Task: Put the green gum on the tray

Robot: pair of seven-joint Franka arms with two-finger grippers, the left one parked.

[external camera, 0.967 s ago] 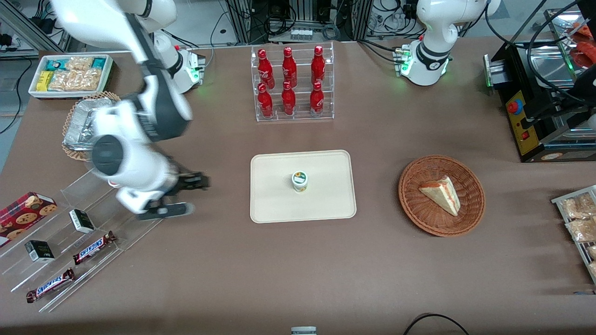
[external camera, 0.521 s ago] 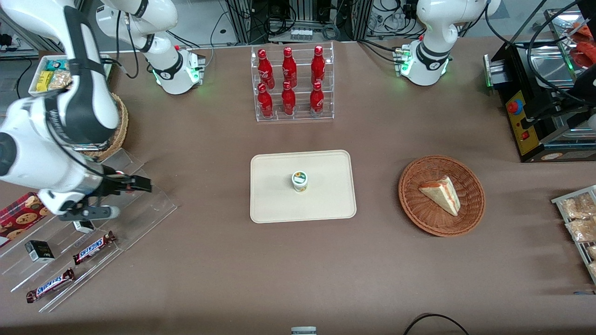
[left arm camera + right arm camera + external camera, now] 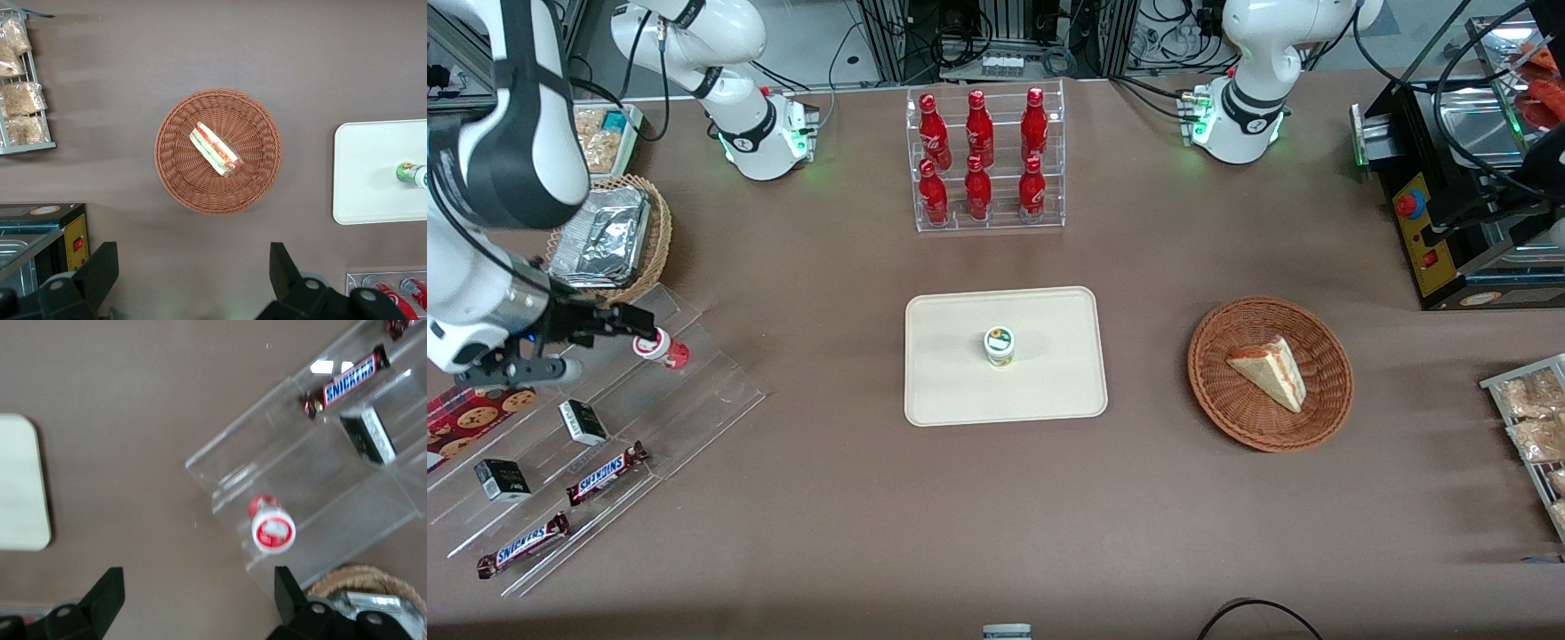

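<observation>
The green gum stands upright near the middle of the cream tray; it also shows on the tray in the left wrist view. My gripper is open and empty, high above the clear acrylic stepped rack at the working arm's end of the table, far from the tray. A red gum bottle stands on that rack just beside the fingertips; it also shows in the right wrist view. The tray's corner shows there too.
The rack holds Snickers bars, small dark boxes and a cookie box. A foil-filled wicker basket stands beside it. A cola bottle rack is farther from the camera than the tray. A wicker basket holds a sandwich.
My arm has swung away from the tray toward the working arm's end of the table, uncovering the red gum bottle. The green gum has stayed on the tray.
</observation>
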